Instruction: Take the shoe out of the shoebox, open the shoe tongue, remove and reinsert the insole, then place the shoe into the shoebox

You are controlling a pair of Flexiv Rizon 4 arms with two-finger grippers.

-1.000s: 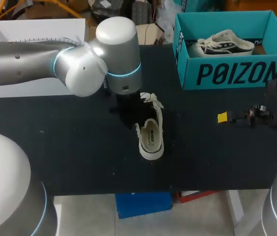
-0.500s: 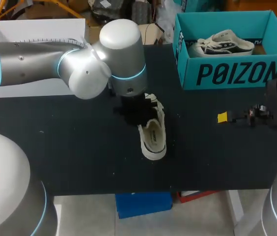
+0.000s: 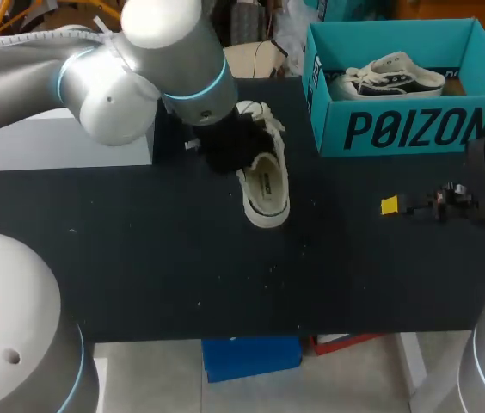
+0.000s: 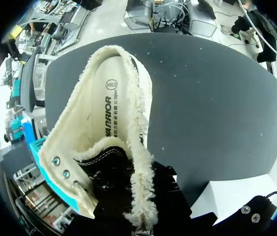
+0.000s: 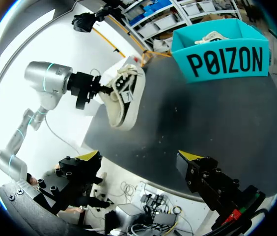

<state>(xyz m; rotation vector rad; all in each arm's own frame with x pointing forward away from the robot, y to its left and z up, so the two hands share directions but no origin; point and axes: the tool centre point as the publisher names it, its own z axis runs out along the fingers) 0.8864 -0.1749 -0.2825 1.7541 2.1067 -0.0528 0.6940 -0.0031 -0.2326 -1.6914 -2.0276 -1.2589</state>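
Note:
A cream canvas shoe [image 3: 265, 188] hangs tilted above the black table, toe end low, as the right wrist view shows it [image 5: 124, 98]. My left gripper [image 3: 230, 148] is shut on the frayed side wall of the shoe [image 4: 114, 128] near its eyelets; the fingers are hidden under the fabric. The insole [image 4: 110, 110] lies inside the shoe. The teal shoebox [image 3: 397, 131] stands at the back right with a second shoe [image 3: 389, 76] in it. My right gripper [image 5: 141, 156] stands open and empty near the table's right side [image 3: 406, 205].
A white box [image 3: 62, 142] sits at the back left under my left arm. The black tabletop [image 3: 182, 258] reaches to the front edge below the shoe. The shoebox's front wall [image 5: 227, 59] faces my right gripper.
My left gripper closed on the shoe's side, then lifted it off the table and carried it back a little. The right arm has not moved.

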